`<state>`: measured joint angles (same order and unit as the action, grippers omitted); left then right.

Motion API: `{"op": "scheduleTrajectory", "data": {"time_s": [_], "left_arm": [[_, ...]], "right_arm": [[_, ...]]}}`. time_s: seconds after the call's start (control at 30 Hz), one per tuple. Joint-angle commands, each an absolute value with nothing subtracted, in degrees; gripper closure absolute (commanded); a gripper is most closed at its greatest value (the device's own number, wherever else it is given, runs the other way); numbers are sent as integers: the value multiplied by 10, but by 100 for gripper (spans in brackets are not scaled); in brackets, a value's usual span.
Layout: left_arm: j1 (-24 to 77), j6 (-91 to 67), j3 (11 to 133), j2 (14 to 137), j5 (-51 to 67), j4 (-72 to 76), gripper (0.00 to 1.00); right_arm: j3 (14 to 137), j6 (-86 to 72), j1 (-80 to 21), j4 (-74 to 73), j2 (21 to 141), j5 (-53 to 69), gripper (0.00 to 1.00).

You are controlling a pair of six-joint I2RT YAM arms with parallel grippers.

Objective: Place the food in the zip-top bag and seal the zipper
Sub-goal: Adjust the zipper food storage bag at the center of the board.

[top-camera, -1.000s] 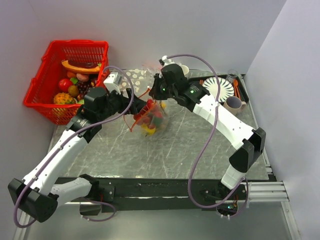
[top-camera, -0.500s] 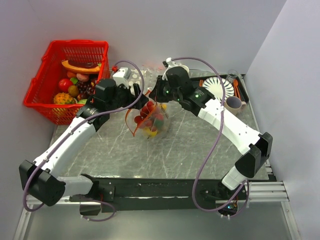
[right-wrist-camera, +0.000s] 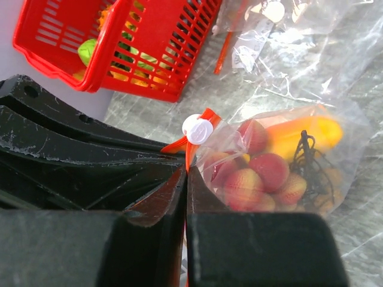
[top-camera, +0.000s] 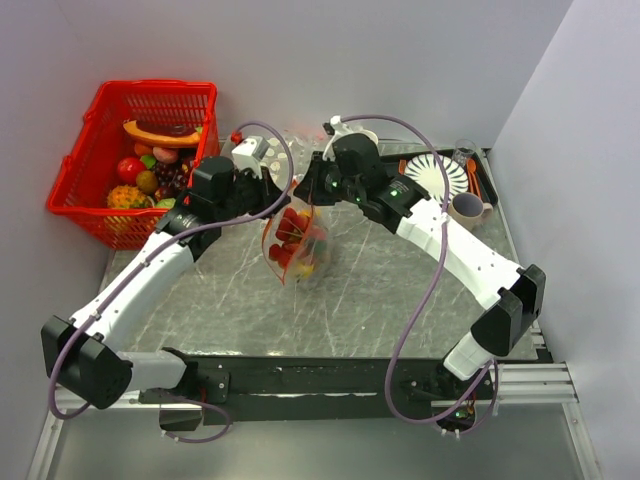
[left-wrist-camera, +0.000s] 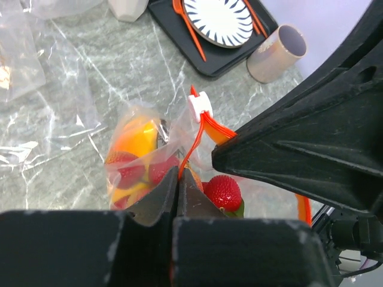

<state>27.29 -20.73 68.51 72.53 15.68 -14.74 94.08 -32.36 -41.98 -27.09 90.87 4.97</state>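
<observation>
The zip-top bag (top-camera: 297,243) hangs between my two grippers above the table, full of food: strawberries (left-wrist-camera: 222,192), peach-coloured fruit (right-wrist-camera: 272,170) and a yellow-orange piece (left-wrist-camera: 136,139). Its orange zipper (left-wrist-camera: 194,139) runs up to a white slider (left-wrist-camera: 199,106). My left gripper (left-wrist-camera: 178,174) is shut on the zipper strip just below the slider. My right gripper (right-wrist-camera: 187,170) pinches the same strip from the other side, its jaws pressed together under the slider (right-wrist-camera: 198,128). In the top view the left gripper (top-camera: 277,197) and right gripper (top-camera: 313,191) almost meet over the bag's mouth.
A red basket (top-camera: 100,120) of toy food stands at the back left. A black tray (top-camera: 480,185) with a striped plate (top-camera: 437,175) and a cup (top-camera: 466,208) sits at the back right. Other clear bags (left-wrist-camera: 36,78) lie crumpled on the table behind.
My left arm moved in toward the bag and its gripper went from open to shut on the zipper. The bag swung slightly lower.
</observation>
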Motion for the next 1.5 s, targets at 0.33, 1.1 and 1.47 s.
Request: {"op": "scheduleTrajectory", "data": {"time_s": [0.33, 1.1, 1.47], "left_arm": [[272, -213, 684, 667, 192, -104, 99], [272, -222, 677, 609, 228, -111, 99], [272, -224, 675, 596, 250, -111, 99]], "right_arm": [[846, -306, -380, -188, 782, 104, 68], [701, -270, -266, -70, 672, 208, 68], [688, -246, -266, -51, 664, 221, 67]]}}
